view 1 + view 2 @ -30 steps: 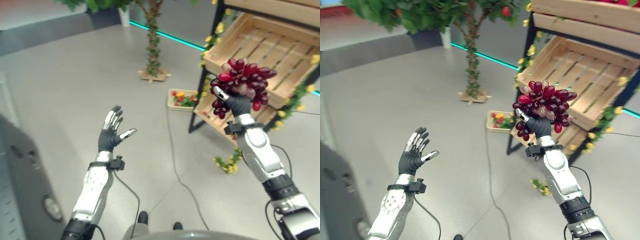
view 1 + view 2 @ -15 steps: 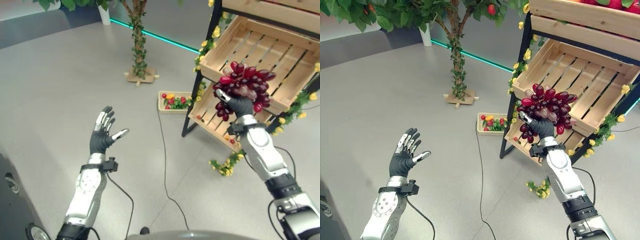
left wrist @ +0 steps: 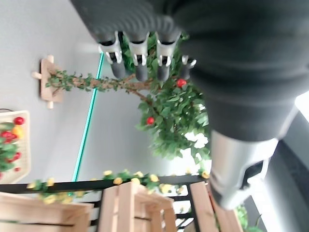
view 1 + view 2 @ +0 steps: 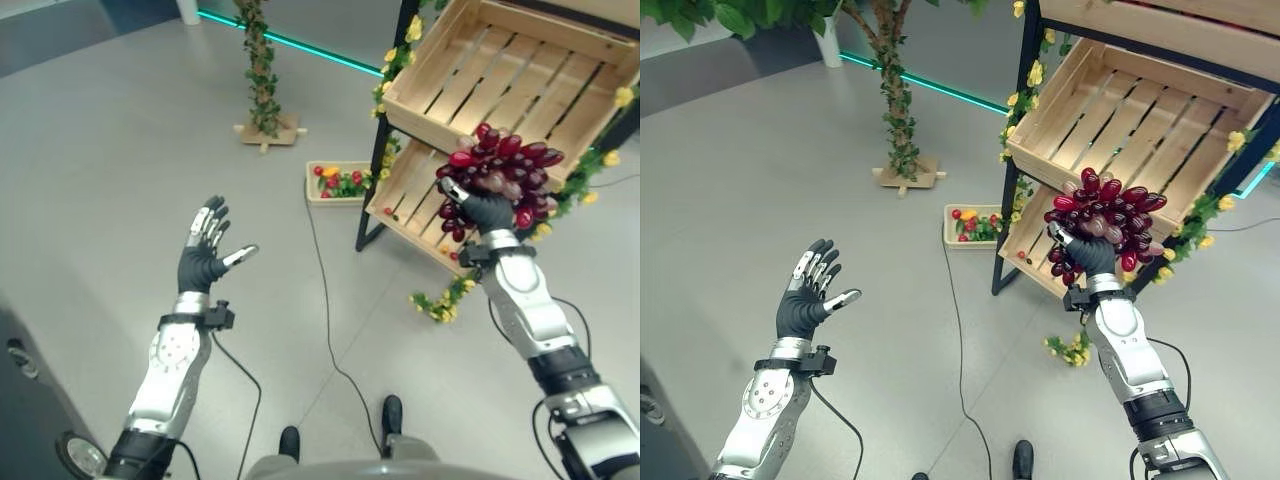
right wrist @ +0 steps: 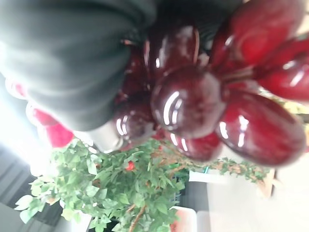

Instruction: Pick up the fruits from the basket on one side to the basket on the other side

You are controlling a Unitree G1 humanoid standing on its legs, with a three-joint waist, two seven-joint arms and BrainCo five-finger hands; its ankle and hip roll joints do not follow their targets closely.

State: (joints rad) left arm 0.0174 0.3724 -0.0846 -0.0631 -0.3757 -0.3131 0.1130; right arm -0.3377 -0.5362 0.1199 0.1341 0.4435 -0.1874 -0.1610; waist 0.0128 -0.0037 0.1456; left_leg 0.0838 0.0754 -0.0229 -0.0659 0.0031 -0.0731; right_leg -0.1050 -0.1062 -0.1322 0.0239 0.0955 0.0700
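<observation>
Head stereo downward; wrist cameras close.

Mock fruit shop: crate shelves (image 4: 1120, 105), fake tree (image 4: 895, 110)

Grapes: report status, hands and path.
Right hand shut on grapes, raised before wooden crate. Left hand open, idle. Nothing between.

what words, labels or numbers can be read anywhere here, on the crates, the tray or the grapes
None can be read.
Wooden crates: bare slats, no print to be seen.
Small tray of fruit on the floor: no label visible.
Bunch of red grapes in the right hand: no sticker or tag.
Left hand, open and empty: no marking.
</observation>
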